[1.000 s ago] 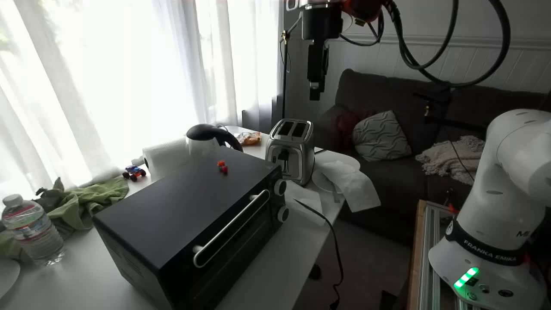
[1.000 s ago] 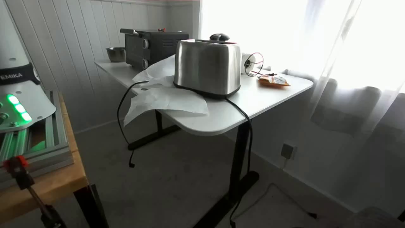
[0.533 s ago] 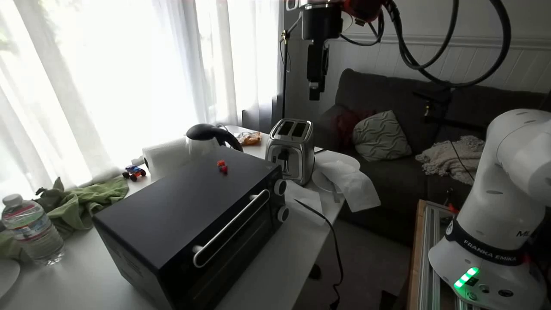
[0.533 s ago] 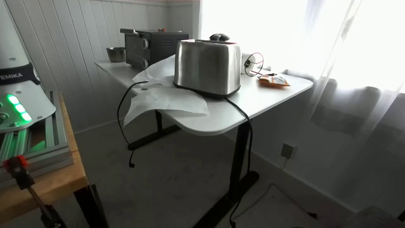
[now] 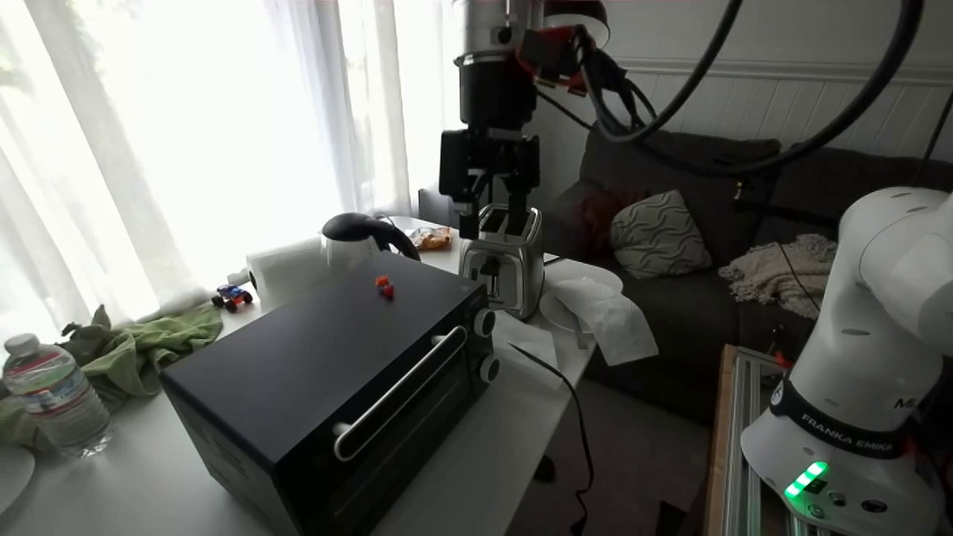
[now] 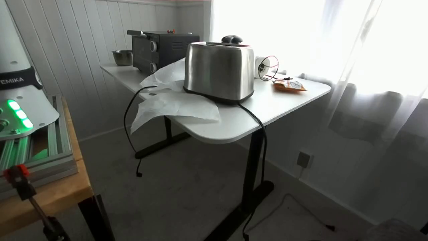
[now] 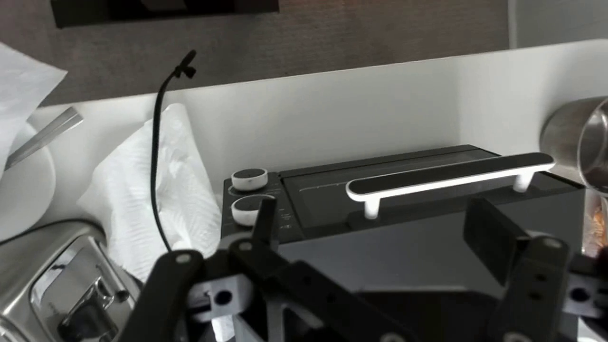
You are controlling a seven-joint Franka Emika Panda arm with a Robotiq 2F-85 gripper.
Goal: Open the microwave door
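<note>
The microwave is a matte black box on the white table, with a small red thing on top. It also shows at the back in an exterior view. Its door is shut, with a dark window and a silver bar handle. In the wrist view the door and its handle lie ahead, beyond the fingertips. My gripper points down, above table height near the toaster and the microwave's knob end. In the wrist view my gripper is open, with nothing between its fingers.
A silver toaster stands beside the microwave's knob end. Paper towels, a plate and a black cord lie near it. A kettle and paper towel roll stand behind the microwave. A metal bowl stands past its far end.
My gripper has come down and moved left in an exterior view, from high over the sofa side to above the toaster. It has turned, so both fingers now show. The microwave door has not moved.
</note>
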